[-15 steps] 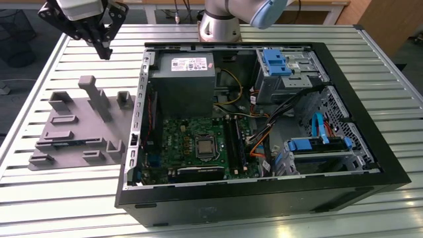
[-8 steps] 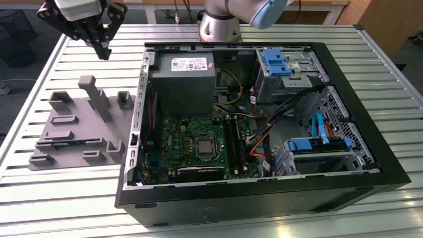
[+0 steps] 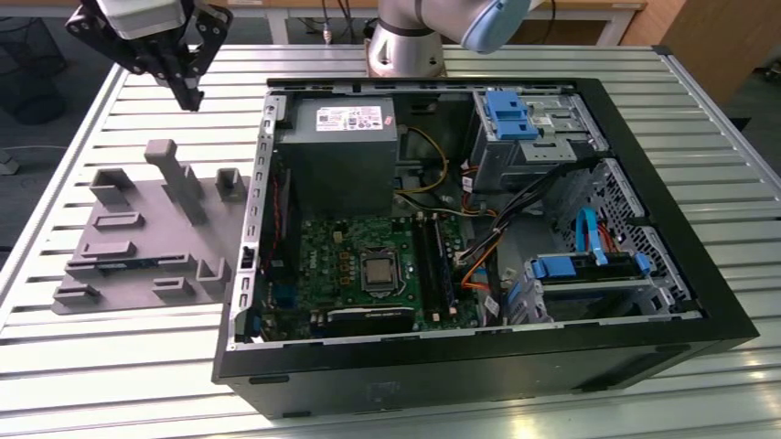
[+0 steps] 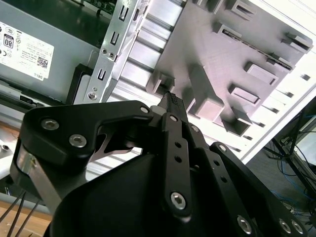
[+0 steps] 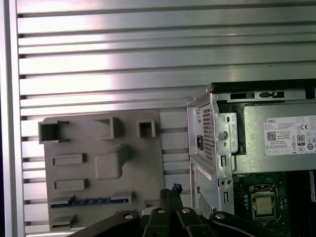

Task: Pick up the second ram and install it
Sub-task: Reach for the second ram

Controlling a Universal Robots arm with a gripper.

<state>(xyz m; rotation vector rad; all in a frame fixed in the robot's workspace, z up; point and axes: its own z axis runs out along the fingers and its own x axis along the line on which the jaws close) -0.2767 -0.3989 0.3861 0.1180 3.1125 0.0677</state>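
A ribbed aluminium table [image 3: 123, 384] of long silver slats carries everything. Nearest on it lies an open black computer case [image 3: 488, 366], its green motherboard [image 3: 354, 247] and long black memory slots [image 3: 436, 265] showing. Just beside the case, on the exterior view's left, sits a grey plastic fixture [image 3: 146, 233] with upright blocks. The second ram [image 3: 120, 265] rests in a long slot at the fixture's near part. It is a thin, dark strip standing on edge, and in the first wrist view [image 5: 94, 201] it shows bluish patches along its length. Farther back, the grey power supply [image 3: 336, 151] fills the case's far corner. Above the table's far left part hangs the gripper [image 3: 189, 99], apart from the fixture. Its black fingers are pressed together at the tips with nothing between them, as both wrist views [image 4: 172, 98] [image 5: 170, 190] show. Beyond stand the arm's base [image 3: 403, 46] and a wooden desk [image 3: 586, 9].
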